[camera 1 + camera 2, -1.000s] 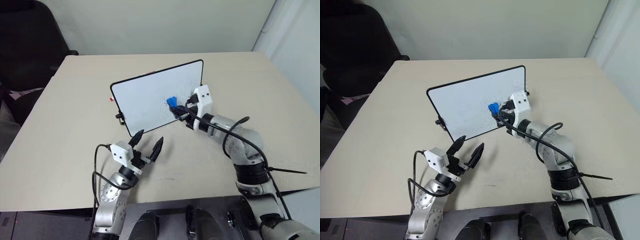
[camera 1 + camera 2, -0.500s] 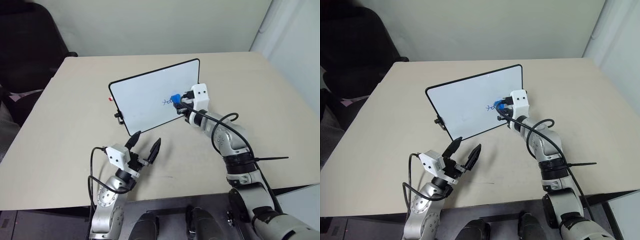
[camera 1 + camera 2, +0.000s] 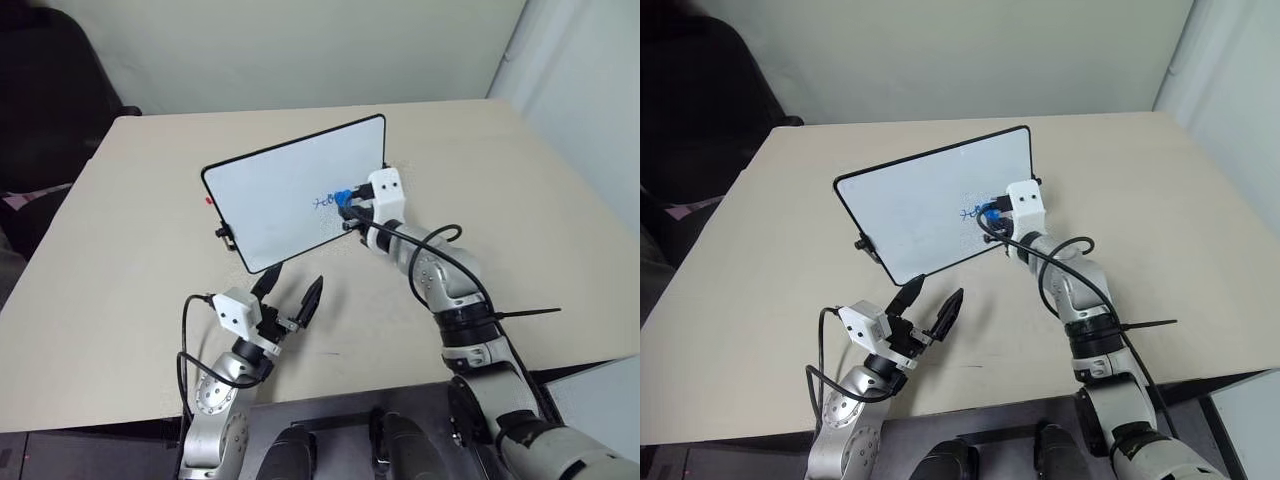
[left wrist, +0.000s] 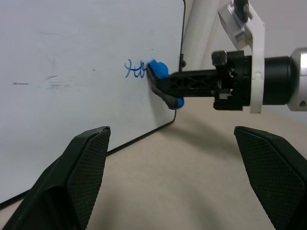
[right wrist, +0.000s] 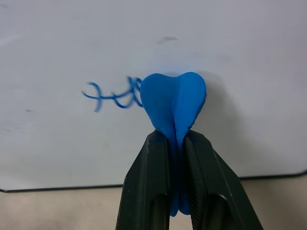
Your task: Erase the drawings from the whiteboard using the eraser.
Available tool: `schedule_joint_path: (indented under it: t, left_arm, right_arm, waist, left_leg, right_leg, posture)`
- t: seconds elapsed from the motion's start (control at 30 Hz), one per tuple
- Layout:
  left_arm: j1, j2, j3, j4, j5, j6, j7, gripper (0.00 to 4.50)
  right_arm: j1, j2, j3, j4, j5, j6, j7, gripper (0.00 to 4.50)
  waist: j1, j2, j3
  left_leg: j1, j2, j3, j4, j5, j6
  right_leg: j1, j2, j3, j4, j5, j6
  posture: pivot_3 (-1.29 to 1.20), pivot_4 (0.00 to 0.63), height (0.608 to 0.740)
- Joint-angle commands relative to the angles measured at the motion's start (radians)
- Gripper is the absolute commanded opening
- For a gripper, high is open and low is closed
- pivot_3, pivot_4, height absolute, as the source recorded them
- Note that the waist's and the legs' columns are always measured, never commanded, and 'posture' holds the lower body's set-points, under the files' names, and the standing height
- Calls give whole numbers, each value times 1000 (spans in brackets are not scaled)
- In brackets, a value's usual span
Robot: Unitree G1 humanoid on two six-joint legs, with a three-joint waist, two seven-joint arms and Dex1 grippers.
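It looks like an office or a small lab room: a plain beige table (image 3: pixel 120 260) stands against a bare pale wall (image 3: pixel 300 50), with a black office chair (image 3: pixel 45 110) pushed up at its far left corner.

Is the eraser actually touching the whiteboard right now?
Touching. In the left wrist view the eraser, pinched in the right gripper, presses flat against the whiteboard beside the drawings, no gap visible.

Beige rectangular tabletop (image 3: pixel 130 250); black chair (image 3: pixel 45 110) beyond its far-left corner; pale wall (image 3: pixel 300 50) behind its far edge.
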Motion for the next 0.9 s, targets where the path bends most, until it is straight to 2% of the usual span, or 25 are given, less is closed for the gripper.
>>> schedule_joint_path:
  t: [0.03,0.27,0.53,0.73,0.9]
  left_arm:
    - [-1,-1,-5,-40,-9,-3,-3,4500]
    - [4,-2,-5,-47,-12,-2,-4,4500]
    - [6,-3,-2,-46,-16,-5,-5,4500]
    - [-11,-1,2,-27,-18,-8,-13,4500]
    - [-27,-2,-3,-9,-17,-9,-19,4500]
  right_arm:
    - [-54,51,50,-14,-2,-13,33,194]
    - [-70,122,29,-32,48,31,62,194]
    - [-61,131,30,0,29,30,58,194]
    - [-115,123,-115,108,53,9,-25,194]
    - [-139,108,-166,161,44,-16,-64,194]
  waist:
    - [-4,0,0]
    - [-11,0,0]
    - [-7,0,0]
    - [-2,0,0]
    - [2,0,0]
  left_leg:
    - [0,0,0,0,0,0]
    - [-1,7,0,0,2,-4]
    - [-2,17,-1,0,2,-8]
    - [-2,17,-1,1,2,-9]
    - [-2,17,-1,1,8,-10]
  right_leg:
    - [-1,0,0,0,0,-1]
    - [-1,6,0,0,1,-1]
    - [-3,17,0,-1,0,-3]
    - [-2,18,0,-1,2,-6]
    - [-2,18,0,0,3,-7]
  posture:
    - [0,150,737]
    - [0,150,737]
    - [0,150,737]
    - [0,150,737]
    - [0,150,737]
